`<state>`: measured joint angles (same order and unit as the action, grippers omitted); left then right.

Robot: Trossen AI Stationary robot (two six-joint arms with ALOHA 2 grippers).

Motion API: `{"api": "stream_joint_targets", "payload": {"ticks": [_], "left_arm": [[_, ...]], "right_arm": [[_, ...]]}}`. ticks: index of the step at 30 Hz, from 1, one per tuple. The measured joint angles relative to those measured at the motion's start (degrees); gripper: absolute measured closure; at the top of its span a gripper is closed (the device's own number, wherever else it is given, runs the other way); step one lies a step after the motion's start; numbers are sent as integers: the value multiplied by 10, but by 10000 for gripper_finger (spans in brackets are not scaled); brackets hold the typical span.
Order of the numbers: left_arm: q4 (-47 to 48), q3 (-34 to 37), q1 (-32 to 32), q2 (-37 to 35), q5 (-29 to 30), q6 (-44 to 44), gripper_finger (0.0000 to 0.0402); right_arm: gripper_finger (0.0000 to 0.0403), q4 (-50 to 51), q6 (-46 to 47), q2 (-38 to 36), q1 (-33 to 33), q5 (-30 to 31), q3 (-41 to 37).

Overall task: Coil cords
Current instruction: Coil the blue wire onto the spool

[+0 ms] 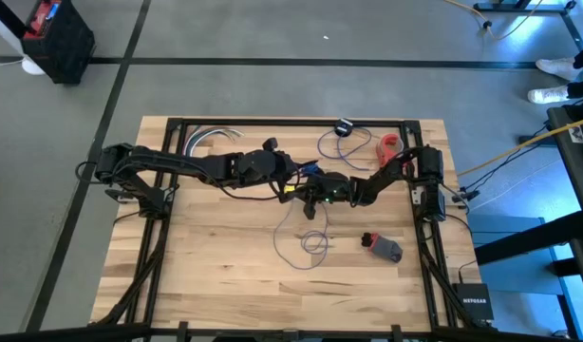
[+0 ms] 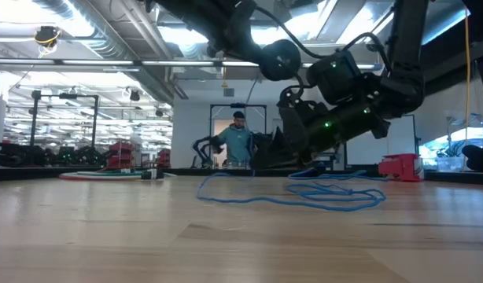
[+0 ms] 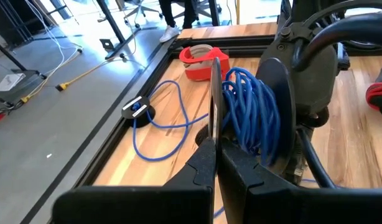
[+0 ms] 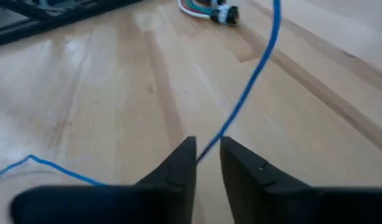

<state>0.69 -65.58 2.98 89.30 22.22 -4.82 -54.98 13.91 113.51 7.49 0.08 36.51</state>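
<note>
R gripper (image 4: 208, 155): fingers a narrow gap apart, blue cord (image 4: 256, 71) running up through that gap; looks pinched or nearly so, can't be sure it's clamped. L gripper (image 3: 216, 163): fingers pressed together, thin flat plate (image 3: 214, 93) rising from between them. Just past the plate, cord wound in a thick bundle (image 3: 250, 115) against R arm's dark housing.

Beyond both grippers, loose loops trail on the table (image 1: 225, 275), toward its near edge (image 1: 310, 242) and its far edge (image 1: 331, 144). Far end stops at a small black plug (image 3: 139, 109) near the table rim.

Handling, my guess: light, limp, slick; no shape of its own, will slide and spring off the bundle. Best grabbed close to the bundle, short free run, kept taut.

Views: L wrist best shows the wound bundle and red tape roll (image 3: 203, 62) beyond it. Low view shows slack lying flat (image 2: 336, 196), person behind. R wrist alone shows the cord between the fingers.
</note>
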Motion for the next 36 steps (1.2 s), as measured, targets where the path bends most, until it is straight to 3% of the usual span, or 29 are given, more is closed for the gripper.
{"api": "stream_joint_targets", "payload": {"ticks": [5, 10, 14, 20, 26, 31, 36], "left_arm": [[-3, 0, 0, 0, 0, 0, 402], [-2, 0, 0, 0, 0, 0, 402], [3, 0, 0, 0, 0, 0, 402], [16, 0, -6, 0, 0, -4, 402], [35, 0, -16, -12, 1, -13, 402], [100, 0, -22, -29, 53, 2, 402], [146, 0, -21, -35, 60, 14, 402]], "right_arm": [[291, 14, 0, 1, 0, -3, 20], [286, 19, -1, 9, 0, 6, 26], [310, 26, -13, 9, 0, 14, 25], [394, 24, -54, -3, 1, 54, 8], [397, 25, -88, -47, 2, 110, -36], [395, 25, -114, -108, 5, 151, -75], [398, 28, -117, -177, 27, 154, -115]]}}
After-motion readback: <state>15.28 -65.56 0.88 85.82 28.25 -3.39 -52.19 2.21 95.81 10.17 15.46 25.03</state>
